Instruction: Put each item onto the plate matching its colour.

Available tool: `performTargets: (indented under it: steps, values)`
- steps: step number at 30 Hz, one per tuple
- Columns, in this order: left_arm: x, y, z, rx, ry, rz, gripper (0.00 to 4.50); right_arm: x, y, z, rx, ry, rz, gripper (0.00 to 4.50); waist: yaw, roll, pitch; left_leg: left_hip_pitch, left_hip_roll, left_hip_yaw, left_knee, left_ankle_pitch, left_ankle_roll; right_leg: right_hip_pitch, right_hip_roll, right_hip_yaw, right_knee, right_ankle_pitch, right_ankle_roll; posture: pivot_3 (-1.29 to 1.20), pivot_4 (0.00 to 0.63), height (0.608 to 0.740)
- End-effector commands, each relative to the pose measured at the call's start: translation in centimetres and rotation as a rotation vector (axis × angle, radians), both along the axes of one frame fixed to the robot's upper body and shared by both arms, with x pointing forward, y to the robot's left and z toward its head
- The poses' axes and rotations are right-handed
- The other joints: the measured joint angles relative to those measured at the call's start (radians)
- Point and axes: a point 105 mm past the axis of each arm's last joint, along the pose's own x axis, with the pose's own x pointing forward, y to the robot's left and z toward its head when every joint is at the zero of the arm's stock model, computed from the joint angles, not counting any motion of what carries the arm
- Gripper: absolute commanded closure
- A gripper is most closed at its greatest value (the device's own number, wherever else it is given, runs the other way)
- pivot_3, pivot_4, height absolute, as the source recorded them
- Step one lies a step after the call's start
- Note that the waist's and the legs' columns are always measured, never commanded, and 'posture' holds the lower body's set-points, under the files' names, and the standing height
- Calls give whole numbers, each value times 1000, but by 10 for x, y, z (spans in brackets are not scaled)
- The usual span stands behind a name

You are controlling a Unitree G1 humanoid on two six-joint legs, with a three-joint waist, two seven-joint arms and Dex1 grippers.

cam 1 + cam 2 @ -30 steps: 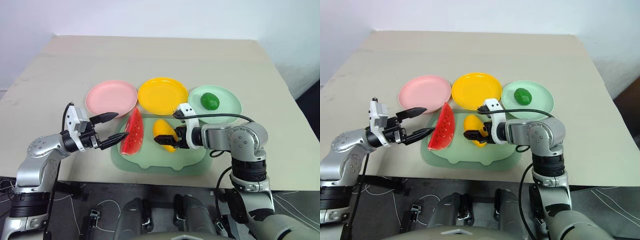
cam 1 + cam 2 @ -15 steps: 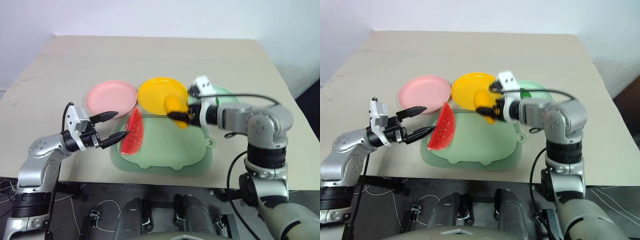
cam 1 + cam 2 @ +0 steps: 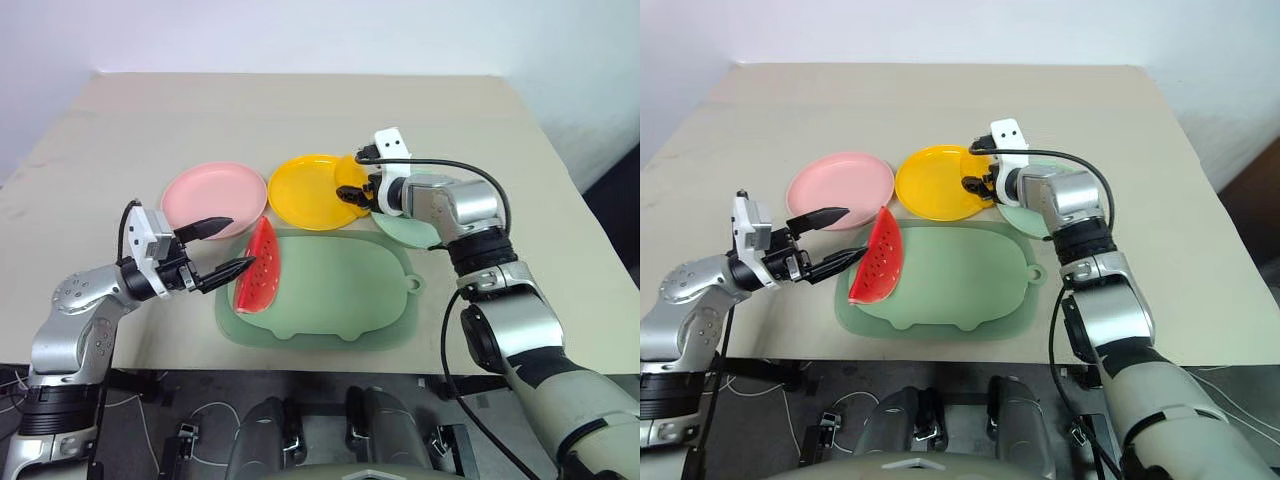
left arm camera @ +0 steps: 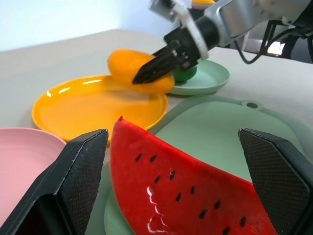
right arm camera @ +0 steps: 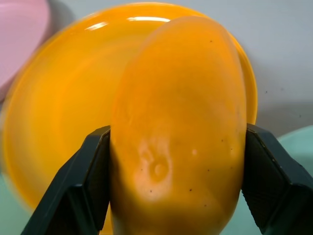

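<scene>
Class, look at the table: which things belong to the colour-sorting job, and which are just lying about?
Part of the job:
watermelon wedge
mango, held in the right gripper
green fruit
pink plate
yellow plate
mint plate

Just lying about:
green mat
black cable

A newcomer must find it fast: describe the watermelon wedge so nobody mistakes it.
Start at the large green mat near the table's front edge. On the mat's left end, just in front of the pink plate, stands the watermelon wedge, just beyond the fingertips of the open left gripper. It is the only red toy, with black seeds.
</scene>
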Motion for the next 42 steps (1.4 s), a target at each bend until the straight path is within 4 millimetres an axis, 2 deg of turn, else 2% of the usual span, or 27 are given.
performTargets:
  steps: [1, 7, 9, 11, 16, 19, 21, 23, 27, 32, 35, 38, 42]
  values:
    - [-3, 3, 11, 8, -46, 12, 0, 6, 23, 22, 14, -75, 54, 1308, -6, 0, 0, 0, 0, 0, 0, 0, 0, 0, 0, 0, 0, 0, 0, 0, 150, 696]
    - [-4, -2, 13, 6, -49, 16, 0, 6, 53, 19, 5, -77, 95, 1308, -16, 0, 0, 0, 0, 0, 0, 0, 0, 0, 0, 0, 2, 0, 0, 0, 150, 696]
    - [-4, -3, 14, 6, -50, 17, 0, 6, 58, 20, 5, -80, 109, 574, -16, 0, 0, 0, 0, 0, 0, 0, -1, 0, 0, 0, 2, 0, 0, 0, 150, 696]
    - [-3, -4, 16, 5, -50, 20, 0, 5, 61, 21, 13, -84, 117, 37, -16, 0, 0, 0, 0, 0, 0, 0, -1, 0, -1, 0, 2, 0, 0, 0, 150, 696]
    - [-3, -5, 18, 1, -53, 27, 0, 6, 64, 32, 34, -149, 135, 37, -17, 0, 0, 0, 0, 0, 0, 0, -1, -1, -1, 0, 2, 0, 0, 0, 150, 696]
    - [-2, -3, 21, -15, -55, 40, 0, 5, 51, 53, 79, -210, 151, 37, -16, 0, 0, 0, 0, 0, 0, 0, -1, -1, -1, 0, 2, 0, 0, 0, 150, 696]
    - [-2, -2, 27, -36, -64, 53, 0, -6, 40, 66, 119, -240, 190, 37, -10, 0, 0, 0, 0, -1, 0, 0, -1, -1, -1, 0, 2, 0, 0, 0, 150, 696]
    - [-4, -1, 31, -46, -68, 58, 0, -22, 33, 70, 147, -250, 228, 37, -4, -1, 0, 0, -1, -2, 0, 0, -1, 0, -2, 0, 2, 0, 0, 0, 150, 696]
    - [-8, -3, 33, -28, -51, 93, 0, -61, 24, 61, 150, -258, 293, 37, -6, -1, -1, 2, 0, -3, 0, 0, -1, 1, -2, 0, 2, 0, 0, 0, 150, 696]
    - [-16, -14, 41, -49, -60, 127, 0, -87, 14, 52, 152, -247, 313, 37, -8, -1, 0, 2, 0, -3, 0, 1, -2, 1, -2, 0, 3, 0, 0, 0, 150, 696]
    - [-19, -18, 43, -59, -44, 163, 0, -93, 6, 46, 148, -233, 301, 37, -1, -1, -1, 2, 0, -3, 0, 1, -2, 1, -1, 0, 3, 0, 0, 0, 150, 696]
    - [-13, -10, 35, -16, 1, 326, 0, -96, -2, 33, 84, -229, 291, 37, 9, -1, -1, 2, 0, -3, 0, 1, -2, 2, -1, 0, 3, 0, 0, 0, 150, 696]
    - [-16, -11, 32, -31, 30, 383, 0, -96, -6, 31, 93, -219, 282, 37, 11, -1, -1, 2, 0, -3, 1, 1, -2, 2, -1, 0, 3, 0, 0, 0, 150, 696]
